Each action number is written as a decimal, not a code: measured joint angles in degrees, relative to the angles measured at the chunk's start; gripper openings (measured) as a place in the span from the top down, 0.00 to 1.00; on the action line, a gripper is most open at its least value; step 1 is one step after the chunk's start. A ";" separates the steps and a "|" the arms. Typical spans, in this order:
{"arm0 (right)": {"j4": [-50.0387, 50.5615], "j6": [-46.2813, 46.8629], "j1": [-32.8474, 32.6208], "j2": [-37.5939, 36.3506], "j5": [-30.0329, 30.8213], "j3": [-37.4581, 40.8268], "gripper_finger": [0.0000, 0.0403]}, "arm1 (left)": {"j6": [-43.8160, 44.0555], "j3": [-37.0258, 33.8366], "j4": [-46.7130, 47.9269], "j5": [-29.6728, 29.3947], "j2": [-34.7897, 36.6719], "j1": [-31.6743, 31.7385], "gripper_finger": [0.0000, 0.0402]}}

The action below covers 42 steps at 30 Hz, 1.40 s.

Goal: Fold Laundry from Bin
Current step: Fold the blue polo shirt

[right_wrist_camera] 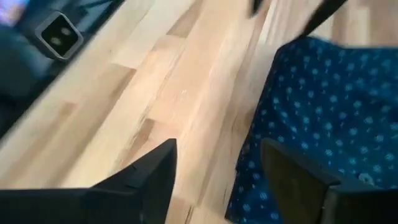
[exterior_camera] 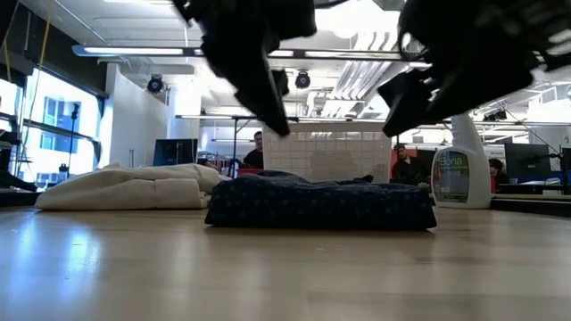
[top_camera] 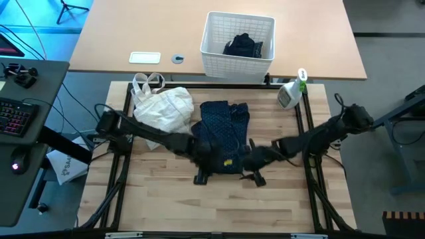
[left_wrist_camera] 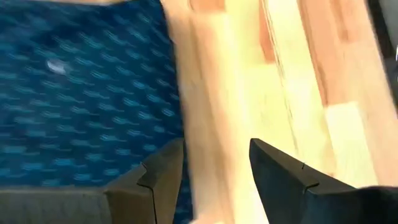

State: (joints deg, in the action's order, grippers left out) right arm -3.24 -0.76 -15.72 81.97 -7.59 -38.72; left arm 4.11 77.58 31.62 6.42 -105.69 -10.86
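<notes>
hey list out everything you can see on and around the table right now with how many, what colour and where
Dotted shirt: one, navy with tiny white dots, folded at the table's middle.
Basket: one, white lattice, on the far desk behind the table.
Dark garment: one, navy, inside the basket.
Cloth bag: one, cream-white with loop handles, left of the shirt.
Spray bottle: one, white with green top, far right corner of the table.
Table: one, light wood.
Keyboard: one, black, backlit, far left side desk.
People: some, in the room behind.
Left gripper: one, dark, open, at the shirt's near left edge.
Right gripper: one, dark, open, at the shirt's near right edge.
</notes>
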 joint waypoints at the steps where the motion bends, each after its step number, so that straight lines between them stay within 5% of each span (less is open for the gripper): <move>1: -2.05 -0.03 -1.61 0.33 3.93 0.92 0.42 | 0.14 0.00 -0.26 -0.34 -1.03 -0.76 0.56; 5: -4.82 2.25 -5.36 2.83 14.88 2.28 0.40 | 5.46 -0.07 -3.45 -9.52 -3.99 -2.59 0.55; 9: -9.50 1.82 -6.17 7.95 15.80 1.28 0.40 | 8.74 -0.02 -2.04 -12.73 -5.45 -4.00 0.55; 17: -7.45 0.88 -5.81 16.87 24.47 -2.02 0.42 | 2.10 0.02 -1.02 -16.49 -11.85 -6.46 0.55; 22: -2.83 6.58 -4.50 17.49 22.25 -2.63 0.57 | 8.86 0.33 -1.60 -15.72 -14.39 -6.50 0.58; 25: -0.72 8.88 -4.12 17.36 19.77 -2.71 0.73 | 8.84 0.97 -0.33 -15.49 -13.80 -6.68 0.69; 30: 4.01 16.39 -4.13 12.70 15.91 -2.55 0.97 | 8.90 3.03 5.19 -14.92 -10.71 -6.54 0.96; 42: 8.41 35.06 -0.94 -15.80 2.70 -2.50 0.98 | 17.04 7.03 6.81 -14.46 11.30 -5.84 0.99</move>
State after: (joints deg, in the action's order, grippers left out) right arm 5.17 34.30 -16.66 66.18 -4.89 -41.22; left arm 21.14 84.61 38.43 -8.04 -94.39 -16.70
